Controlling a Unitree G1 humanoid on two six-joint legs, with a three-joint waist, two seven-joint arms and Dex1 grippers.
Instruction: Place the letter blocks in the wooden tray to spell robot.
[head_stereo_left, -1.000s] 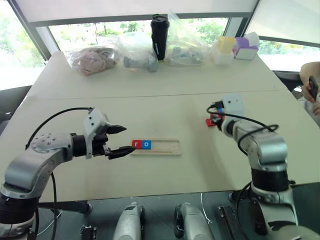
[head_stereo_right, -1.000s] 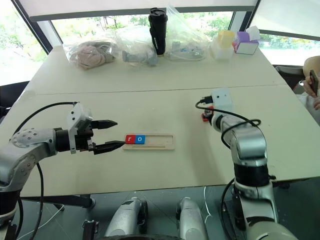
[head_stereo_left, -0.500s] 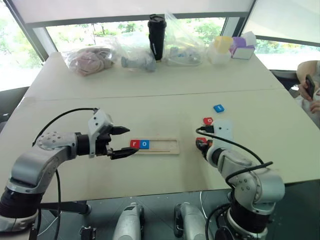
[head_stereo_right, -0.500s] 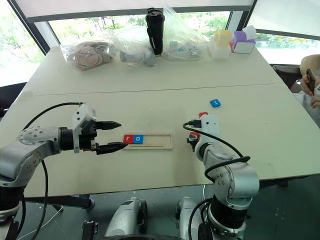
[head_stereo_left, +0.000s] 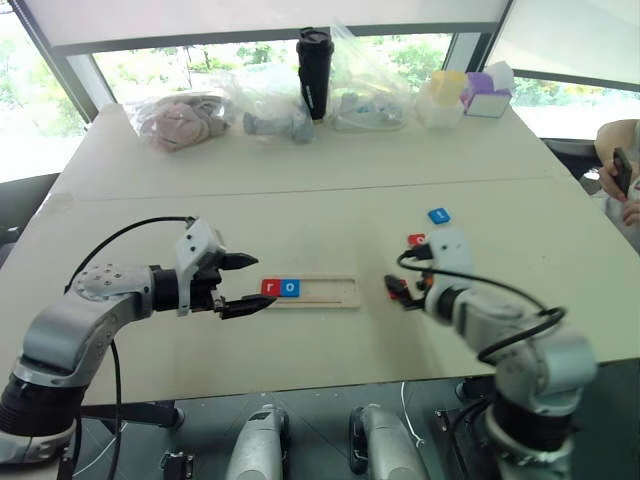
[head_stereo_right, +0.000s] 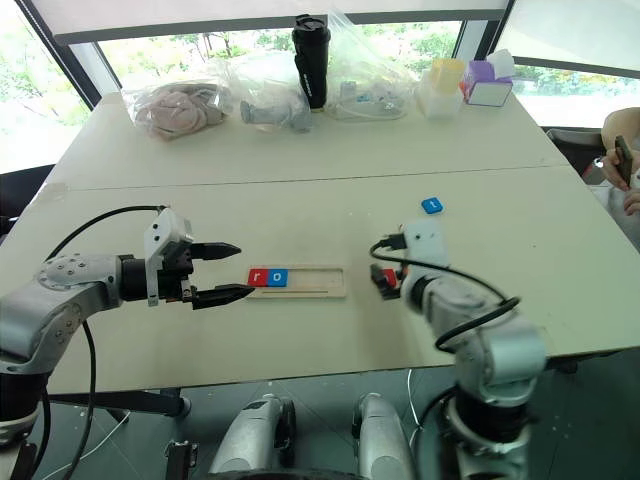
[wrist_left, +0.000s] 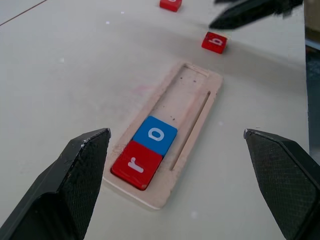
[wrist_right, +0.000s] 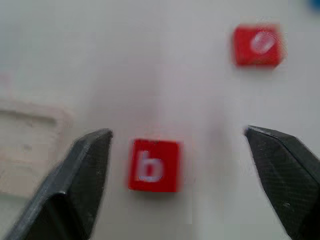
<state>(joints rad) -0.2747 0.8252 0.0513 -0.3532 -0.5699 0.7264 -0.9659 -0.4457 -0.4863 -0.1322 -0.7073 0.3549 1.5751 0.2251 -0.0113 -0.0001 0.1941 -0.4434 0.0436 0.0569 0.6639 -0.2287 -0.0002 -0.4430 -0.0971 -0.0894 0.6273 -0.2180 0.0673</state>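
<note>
Both my grippers, left (wrist_left: 175, 175) and right (wrist_right: 175, 175), gape empty. Glossy square red b block (wrist_right: 154, 165) lies flat beside the pale-wood tray (wrist_left: 192, 95).

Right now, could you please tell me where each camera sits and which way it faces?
Head stereo pair: looks forward and down over the table, with both arms in view.
Left wrist: looks along the open left gripper at the wooden tray holding r and o.
Right wrist: looks along the open right gripper down at the red b block.
Both wrist views share that b block and the tray.
</note>
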